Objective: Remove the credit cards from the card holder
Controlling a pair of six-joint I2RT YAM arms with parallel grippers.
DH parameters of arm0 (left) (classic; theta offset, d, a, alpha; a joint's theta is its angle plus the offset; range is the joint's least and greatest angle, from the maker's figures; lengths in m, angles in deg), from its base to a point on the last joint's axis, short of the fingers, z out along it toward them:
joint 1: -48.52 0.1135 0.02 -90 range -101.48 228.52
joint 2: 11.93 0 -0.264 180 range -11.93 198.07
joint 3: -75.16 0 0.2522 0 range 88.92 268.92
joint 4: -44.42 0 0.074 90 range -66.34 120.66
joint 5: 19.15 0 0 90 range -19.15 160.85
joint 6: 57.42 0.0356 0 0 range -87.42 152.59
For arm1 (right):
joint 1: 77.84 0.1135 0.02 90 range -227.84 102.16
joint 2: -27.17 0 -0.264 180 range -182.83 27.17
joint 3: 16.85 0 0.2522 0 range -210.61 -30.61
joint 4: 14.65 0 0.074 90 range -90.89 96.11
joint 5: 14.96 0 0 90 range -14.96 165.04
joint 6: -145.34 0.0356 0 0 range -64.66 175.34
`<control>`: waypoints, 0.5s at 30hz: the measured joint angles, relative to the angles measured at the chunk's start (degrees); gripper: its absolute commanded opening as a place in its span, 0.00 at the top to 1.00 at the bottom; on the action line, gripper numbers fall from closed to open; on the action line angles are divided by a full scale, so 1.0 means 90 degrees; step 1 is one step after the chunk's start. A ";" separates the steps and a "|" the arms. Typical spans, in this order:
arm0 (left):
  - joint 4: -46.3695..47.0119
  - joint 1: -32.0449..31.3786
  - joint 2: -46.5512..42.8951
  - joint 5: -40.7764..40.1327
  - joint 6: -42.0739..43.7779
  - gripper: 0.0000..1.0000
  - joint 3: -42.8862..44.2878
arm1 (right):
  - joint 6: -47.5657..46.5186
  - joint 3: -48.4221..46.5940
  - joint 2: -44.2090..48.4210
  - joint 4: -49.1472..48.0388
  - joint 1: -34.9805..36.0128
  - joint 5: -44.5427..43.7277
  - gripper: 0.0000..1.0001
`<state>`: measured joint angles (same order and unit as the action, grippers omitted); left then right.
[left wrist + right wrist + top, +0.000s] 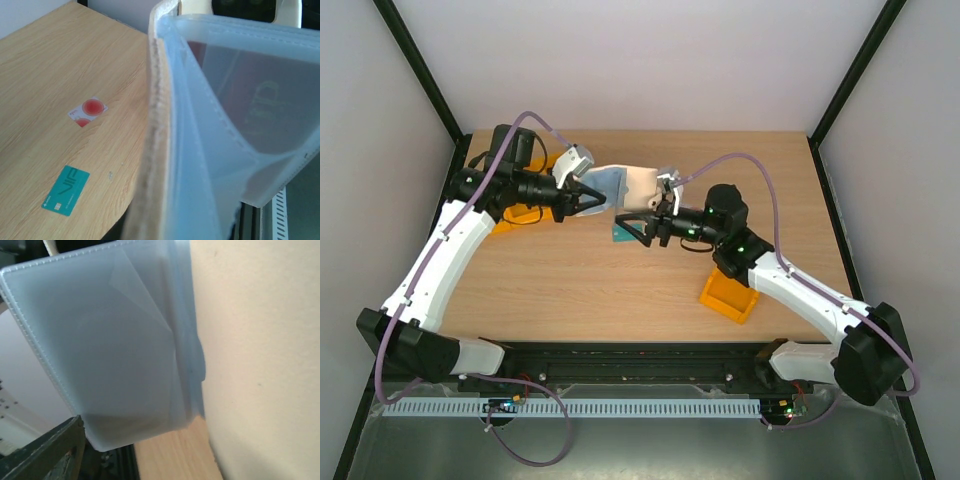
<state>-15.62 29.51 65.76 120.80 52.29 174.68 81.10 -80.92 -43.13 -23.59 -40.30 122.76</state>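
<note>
Cream-white leather and clear bluish-grey plastic make up the card holder (630,183), which hangs open above the wooden desk (570,290), between the two arms. The left fingers (588,197) are closed on its left end and carry it. In the left wrist view the card holder (155,125) fills the right side, with its stitched cream edge running top to bottom and its sleeves fanned out beside that edge.

A dark red credit card (260,100) with faint lettering sits inside one of those sleeves, seen through the plastic. The teal-green credit card (66,190) lies flat on the desk below the card holder. In the top view it (620,236) peeks out just under the holder's near edge. The white credit card with the red circle (88,111) also lies on the desk below the holder, near the teal one but not touching it.

The right fingers (645,230) sit at the middle of the holder's near edge and stand spread apart. In the right wrist view one dark finger (50,452) shows at the lower left corner, clear of the sleeve. The holder's sleeve and cream cover (260,340) fill the rest of that view, and the sleeve nearest the camera looks empty.

One orange-yellow bin (730,297) rests on the desk, well to the right of the holder and nearer the arm bases. A second bin (525,213) sits to the holder's left, partly hidden behind the left arm.
</note>
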 measured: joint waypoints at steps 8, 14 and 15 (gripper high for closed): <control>0.0066 0.0000 0.0000 0.0121 -0.0097 0.98 -0.0053 | 0.0175 -0.0245 -0.0243 -0.0034 0.0100 -0.0976 0.25; 0.0075 -0.0007 0.0000 0.0187 -0.0124 0.98 -0.0092 | 0.0335 -0.0289 -0.0374 -0.0044 0.0126 -0.1440 0.19; 0.0090 -0.0015 0.0000 0.0202 -0.0129 0.98 -0.0114 | 0.0374 -0.0306 -0.0406 -0.0053 0.0129 -0.1469 0.18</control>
<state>-14.81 29.38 65.76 122.62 51.13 173.65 84.46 -83.67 -46.78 -24.07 -39.15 109.54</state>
